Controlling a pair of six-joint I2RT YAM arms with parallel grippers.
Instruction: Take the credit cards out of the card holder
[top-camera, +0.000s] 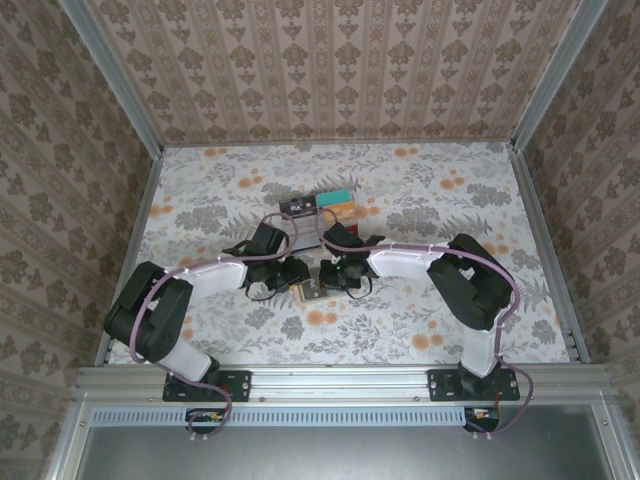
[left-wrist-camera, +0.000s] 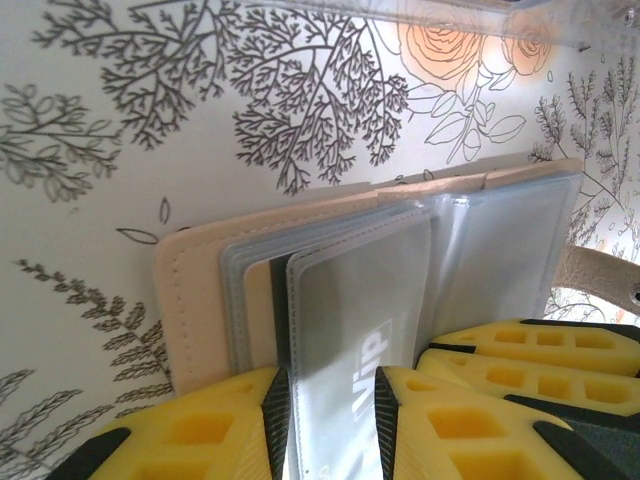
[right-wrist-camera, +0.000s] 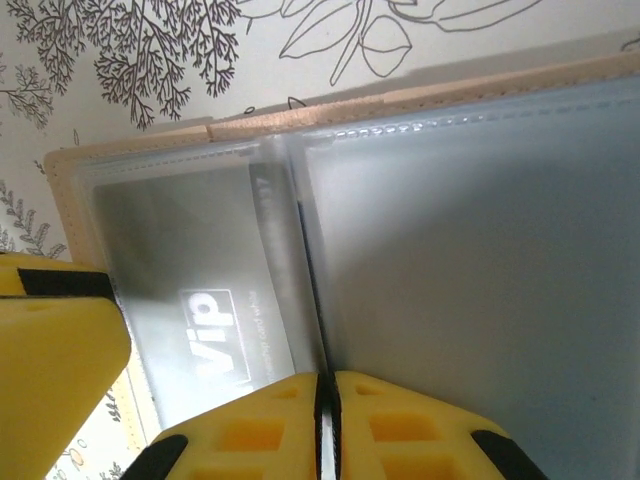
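- Mid-table, between the two wrists, the card holder (left-wrist-camera: 195, 300) lies spread open on its back: a flat tan bifold with a stitched, softly rounded cover and a stack of clear, greyish plastic sleeves (right-wrist-camera: 480, 250) bound at its spine.
- One sleeve carries a dark, glossy credit card (right-wrist-camera: 200, 290) with pale "vip" lettering, seen through the hazy plastic and sitting fully inside its pocket.
- A narrow tan strap (left-wrist-camera: 600, 280) with a small stud sticks out from the holder's far side.
- The left gripper (left-wrist-camera: 325, 400) has its chunky yellow fingers apart, one on each side of the leaf that holds the dark card; I cannot tell whether the pads press on it.
- The right gripper (right-wrist-camera: 325, 400) has its yellow fingers together, pinching a thin edge-on leaf of the card holder at the fold.
- Farther back on the table stands a clear plastic holder with black, teal, orange, red and whitish cards in it.
- A clear plastic rim (left-wrist-camera: 480, 20) crosses the top of the left wrist view.
- The table (top-camera: 450, 320) is covered in a matt print of grey foliage and orange flowers, and damask-patterned walls (top-camera: 330, 60) enclose it.
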